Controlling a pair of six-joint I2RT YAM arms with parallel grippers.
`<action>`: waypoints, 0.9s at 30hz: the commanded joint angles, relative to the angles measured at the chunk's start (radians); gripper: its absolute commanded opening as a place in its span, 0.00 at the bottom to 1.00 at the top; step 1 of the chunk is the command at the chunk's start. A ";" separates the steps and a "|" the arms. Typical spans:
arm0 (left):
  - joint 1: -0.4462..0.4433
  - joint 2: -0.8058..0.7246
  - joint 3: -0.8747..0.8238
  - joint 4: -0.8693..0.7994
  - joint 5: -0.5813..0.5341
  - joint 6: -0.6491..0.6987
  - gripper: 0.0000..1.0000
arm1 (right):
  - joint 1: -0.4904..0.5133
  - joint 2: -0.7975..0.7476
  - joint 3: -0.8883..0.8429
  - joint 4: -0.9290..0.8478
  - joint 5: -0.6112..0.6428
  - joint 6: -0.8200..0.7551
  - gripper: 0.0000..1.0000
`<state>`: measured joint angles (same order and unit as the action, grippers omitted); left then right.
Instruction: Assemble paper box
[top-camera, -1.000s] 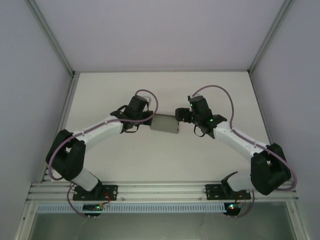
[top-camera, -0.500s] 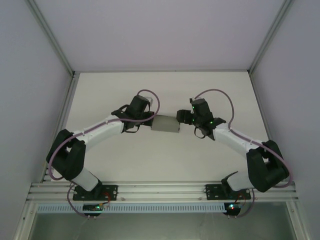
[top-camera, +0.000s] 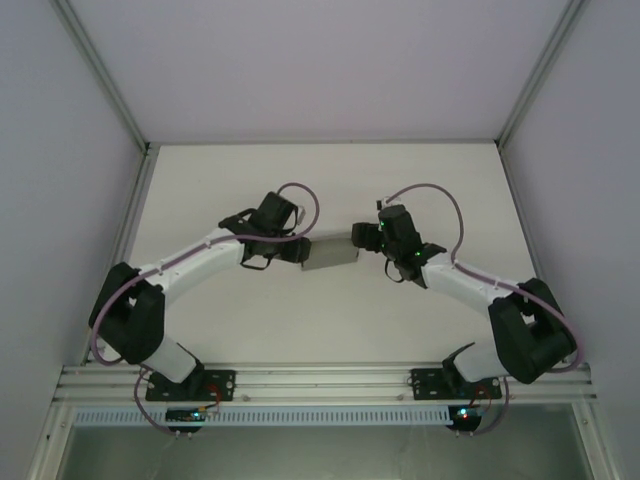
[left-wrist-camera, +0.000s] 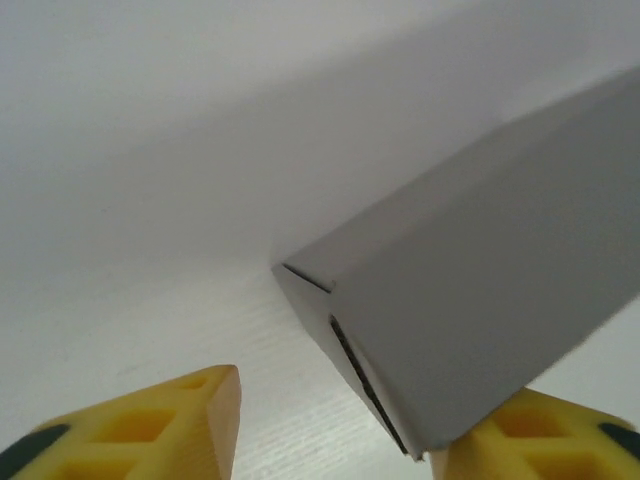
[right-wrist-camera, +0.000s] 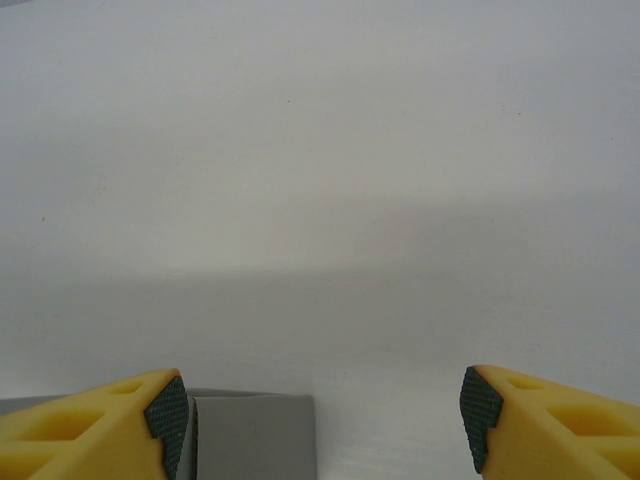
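The paper box (top-camera: 332, 253), a small closed grey card box, lies at the middle of the table between my two grippers. In the left wrist view the paper box (left-wrist-camera: 480, 300) is tilted. Its end flap faces the camera and its low corner sits against my right-hand finger (left-wrist-camera: 540, 445). The left gripper (top-camera: 296, 250) is open, with a wide gap between the box and the other finger (left-wrist-camera: 170, 425). My right gripper (top-camera: 362, 238) is open at the box's right end. One corner of the paper box (right-wrist-camera: 250, 435) sits between its jaws beside the left pad (right-wrist-camera: 167, 412).
The white table (top-camera: 320, 320) is bare around the box. Metal frame posts (top-camera: 105, 85) and white walls close in the left, right and back sides. The arm bases stand on the rail (top-camera: 320, 382) at the near edge.
My left gripper has gone from shut to open, letting go of the box. The right gripper has dipped slightly but barely moved across the table.
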<state>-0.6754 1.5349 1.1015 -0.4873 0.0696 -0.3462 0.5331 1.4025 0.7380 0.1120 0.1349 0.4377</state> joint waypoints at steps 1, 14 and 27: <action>-0.016 -0.034 0.041 -0.101 0.092 0.059 0.67 | 0.022 0.055 -0.033 -0.135 -0.009 -0.010 0.75; 0.143 -0.094 0.025 -0.007 0.165 -0.079 1.00 | 0.028 0.100 -0.037 -0.141 0.006 -0.004 0.74; 0.257 -0.035 -0.112 0.098 0.250 -0.122 0.84 | 0.033 0.121 -0.042 -0.153 0.014 -0.002 0.73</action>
<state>-0.4324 1.4853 1.0222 -0.4187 0.2939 -0.4503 0.5545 1.4605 0.7471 0.1661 0.1352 0.4572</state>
